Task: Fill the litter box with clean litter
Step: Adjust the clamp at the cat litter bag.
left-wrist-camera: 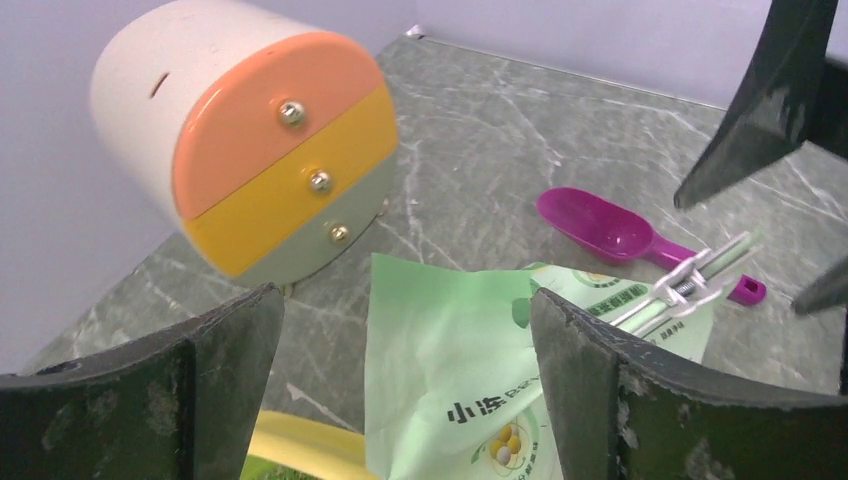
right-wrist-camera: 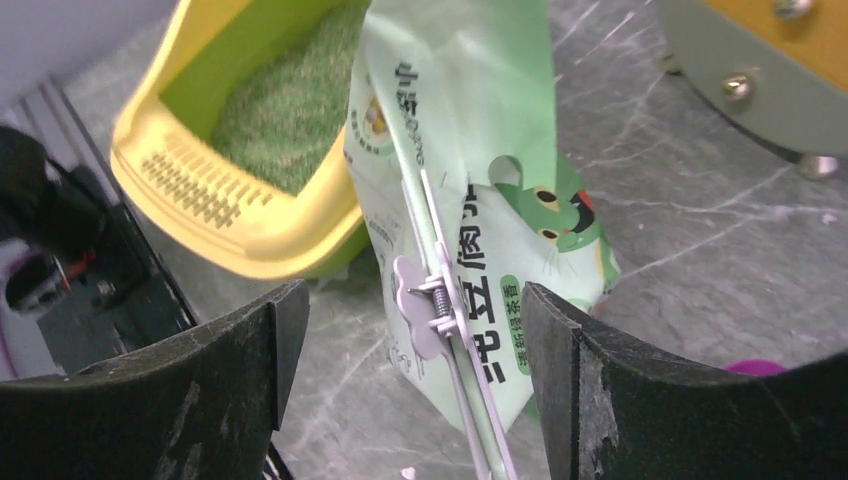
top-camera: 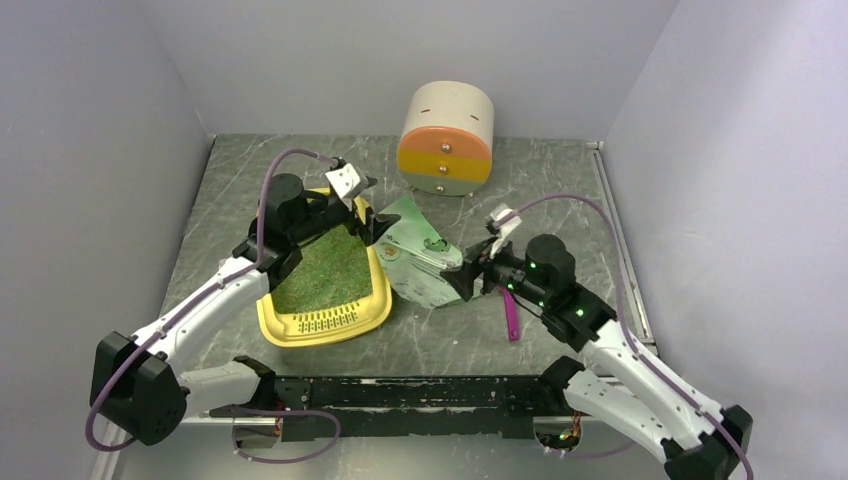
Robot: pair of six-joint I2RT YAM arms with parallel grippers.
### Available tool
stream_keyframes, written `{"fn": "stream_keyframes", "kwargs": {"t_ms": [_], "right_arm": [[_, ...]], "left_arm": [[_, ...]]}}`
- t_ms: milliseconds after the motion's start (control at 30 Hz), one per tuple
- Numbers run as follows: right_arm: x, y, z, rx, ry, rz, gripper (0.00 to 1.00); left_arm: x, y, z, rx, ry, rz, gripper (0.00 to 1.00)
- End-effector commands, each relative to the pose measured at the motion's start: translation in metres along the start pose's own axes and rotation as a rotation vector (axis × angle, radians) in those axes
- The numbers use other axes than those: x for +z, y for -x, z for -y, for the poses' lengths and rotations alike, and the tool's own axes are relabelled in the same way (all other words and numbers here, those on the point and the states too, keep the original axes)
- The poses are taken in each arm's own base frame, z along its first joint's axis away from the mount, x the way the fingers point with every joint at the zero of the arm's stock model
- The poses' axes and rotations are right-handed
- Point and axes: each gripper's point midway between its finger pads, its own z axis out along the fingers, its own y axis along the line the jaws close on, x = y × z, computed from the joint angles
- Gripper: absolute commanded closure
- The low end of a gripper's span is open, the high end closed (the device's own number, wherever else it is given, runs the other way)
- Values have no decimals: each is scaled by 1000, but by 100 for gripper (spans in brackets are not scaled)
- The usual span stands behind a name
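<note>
Litter box [top-camera: 318, 322] on desk [top-camera: 560, 200], left of centre, slotted grille end toward arm bases. Clean litter [top-camera: 325, 265] covers box floor, greenish-grey, fairly even layer.

Pale green bag [top-camera: 420, 262] stands tilted just right of box, its left edge against box's right rim.

L tool [top-camera: 372, 222] hovers over box's far right corner, by bag's upper corner. Fingers spread wide, nothing held.

R tool [top-camera: 462, 278] raised at bag's near right edge, fingers also wide apart. Wrist view: bag's sealed strip w/ white clip [right-wrist-camera: 425, 300] runs between them; no pad seen pressing on it.

Magenta scoop [top-camera: 511, 318] on desk just right of bag, partly under R arm.

Round drawer cabinet [top-camera: 447, 140] at back of desk, orange/yellow/grey-green fronts facing forward, well apart from box.
</note>
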Motion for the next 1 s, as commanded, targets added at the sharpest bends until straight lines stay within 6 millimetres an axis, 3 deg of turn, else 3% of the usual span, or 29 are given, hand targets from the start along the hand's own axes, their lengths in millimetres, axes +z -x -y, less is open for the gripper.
{"fn": "stream_keyframes", "kwargs": {"t_ms": [0, 167, 433, 633, 800, 967], "right_arm": [[13, 0, -18, -219, 162, -41, 20], [21, -7, -10, -370, 161, -90, 22], [26, -19, -1, -434, 163, -193, 52], [26, -22, -6, -426, 194, -205, 51], [28, -20, -1, -454, 176, -220, 42], [33, -14, 5, -469, 144, -232, 61]], "left_arm": [[-11, 8, -21, -33, 134, 0, 3], [-18, 8, -18, -15, 146, 22, 3], [-19, 4, -16, -8, 134, 6, 3], [-18, 2, -15, -6, 124, -3, 3], [-18, 2, -14, -7, 116, -1, 3], [-15, 0, -12, -10, 97, -14, 3]]}}
